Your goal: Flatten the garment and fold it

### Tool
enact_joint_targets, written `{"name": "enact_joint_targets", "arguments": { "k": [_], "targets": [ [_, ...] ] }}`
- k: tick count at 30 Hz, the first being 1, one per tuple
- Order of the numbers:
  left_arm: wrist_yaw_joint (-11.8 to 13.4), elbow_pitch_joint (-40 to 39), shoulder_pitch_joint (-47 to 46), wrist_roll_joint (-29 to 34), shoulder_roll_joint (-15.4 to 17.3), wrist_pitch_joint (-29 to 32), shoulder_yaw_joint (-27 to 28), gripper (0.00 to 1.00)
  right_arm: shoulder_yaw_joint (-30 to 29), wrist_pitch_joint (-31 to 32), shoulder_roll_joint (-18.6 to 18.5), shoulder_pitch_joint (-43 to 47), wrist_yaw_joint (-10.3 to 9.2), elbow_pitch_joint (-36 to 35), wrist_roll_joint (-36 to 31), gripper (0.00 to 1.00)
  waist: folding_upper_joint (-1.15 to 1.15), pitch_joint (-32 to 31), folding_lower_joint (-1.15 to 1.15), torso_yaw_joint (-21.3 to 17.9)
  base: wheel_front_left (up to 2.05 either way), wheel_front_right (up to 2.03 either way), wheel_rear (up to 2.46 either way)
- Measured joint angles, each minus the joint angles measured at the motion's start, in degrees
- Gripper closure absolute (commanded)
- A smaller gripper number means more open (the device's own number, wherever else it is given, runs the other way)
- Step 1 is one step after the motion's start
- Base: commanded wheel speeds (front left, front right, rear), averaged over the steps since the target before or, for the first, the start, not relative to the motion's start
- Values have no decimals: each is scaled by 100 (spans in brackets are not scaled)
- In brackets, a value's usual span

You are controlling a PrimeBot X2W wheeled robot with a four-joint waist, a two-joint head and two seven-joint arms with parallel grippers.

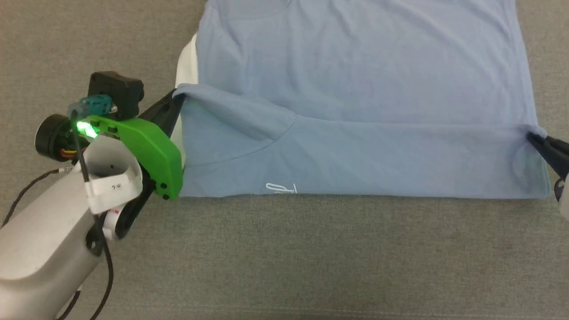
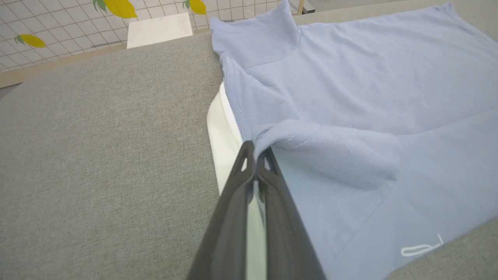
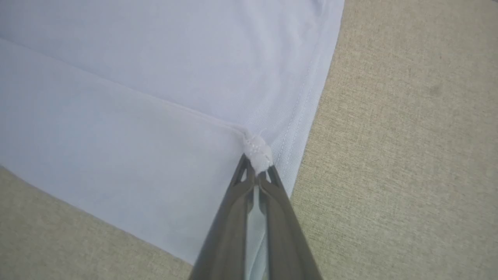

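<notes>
Grey cloth-covered bench point(image 1: 284, 258) carries everything. Shirt point(image 1: 355, 66) lies on it sideways, mid to far part of the bench: neck end at robot's left, hem at right. Body looks flat w/ only faint creases, so flattening is prob. done.

Near long side is turned over onto the body as a strip point(image 1: 378, 160) running neck to hem; the straight near edge is the fold line. So the 1st lengthwise fold is approx. laid but not let go. Strip's free edge dips a bit in the middle & puffs up at the sleeve point(image 2: 330, 155) on the left end. Can't tell if it fully rests on the layer under it.

White collar point(image 1: 184, 62) pokes out from under the blue at the left end, partly covered.

L fingers point(image 2: 233, 202) are closed, pinching the strip's corner at shoulder/sleeve. R fingers point(image 3: 229, 217) are closed too, nipping a small bunch of cloth at the hem-side corner. The two grips are well apart, strip drawn fairly straight btwn them.

White logo point(image 1: 281, 189) sits right on the fold line, partly wrapped under.

Left to do, my guess: release both corners, press down the sleeve bump, fold the far long side in likewise, then fold across into a compact stack. Roughly a third done.
</notes>
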Motion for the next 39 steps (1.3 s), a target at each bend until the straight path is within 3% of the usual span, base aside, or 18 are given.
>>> {"name": "enact_joint_targets", "arguments": {
  "k": [13,14,15,16,17,22,26,33,39],
  "targets": [
    [-259,1452,-348,226,-482,-8,-304,100,63,-58,536,-754,0,821,-782,100,0,446,0,-32,0,0,0],
    [-261,1523,-366,226,-522,-24,-302,85,64,-60,559,-769,0,864,-799,100,0,435,0,-26,0,0,0],
    [-265,1579,-381,227,-552,-43,-311,8,57,-60,579,-777,0,903,-800,100,0,422,0,-21,0,0,0],
    [-265,1647,-391,238,-594,-89,-319,0,53,-64,601,-788,1,947,-803,75,0,401,0,-15,0,0,0],
    [-265,1705,-393,243,-650,-134,-322,0,44,-103,617,-794,1,980,-825,0,0,372,0,-9,0,0,0],
    [-255,1844,-391,245,-837,-420,-290,0,-33,-389,644,-792,0,944,-924,0,0,164,0,27,0,0,0],
    [25,1767,-348,196,-1035,-1032,40,0,-415,-907,781,-705,0,701,-1051,0,0,-66,0,52,0,0,0],
    [417,1496,234,140,-1285,-1803,282,0,-1389,-1813,1444,-7,0,237,-1709,0,0,-513,0,95,0,0,0],
    [826,1222,839,249,-1233,-1971,145,0,-2220,-1982,2218,793,0,-190,-2459,0,0,-844,0,97,0,0,0]
  ]
}}
